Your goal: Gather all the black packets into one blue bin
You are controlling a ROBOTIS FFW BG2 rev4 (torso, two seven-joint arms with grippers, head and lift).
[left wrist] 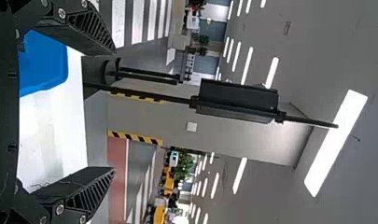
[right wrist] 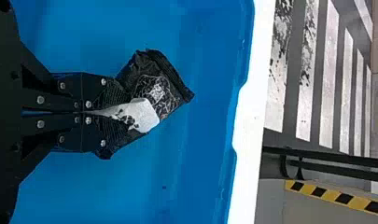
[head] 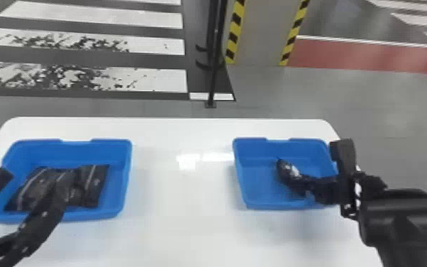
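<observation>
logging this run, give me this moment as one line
right gripper: jaws shut on black packet, at right bin | left gripper: jaws open | left bin: black packets

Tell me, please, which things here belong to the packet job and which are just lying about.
In the job:
left blue bin
black packets inside it
right blue bin
held packet
right gripper
left gripper

Just around:
white table
black pole
striped pillar

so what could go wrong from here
The right gripper pinches the black packet by creased film, so it might slip or tear when lifted. Being inside the right bin, that packet could snag the wall on the way out. The left gripper, fingers spread by the left bin, may block a drop there.
</observation>
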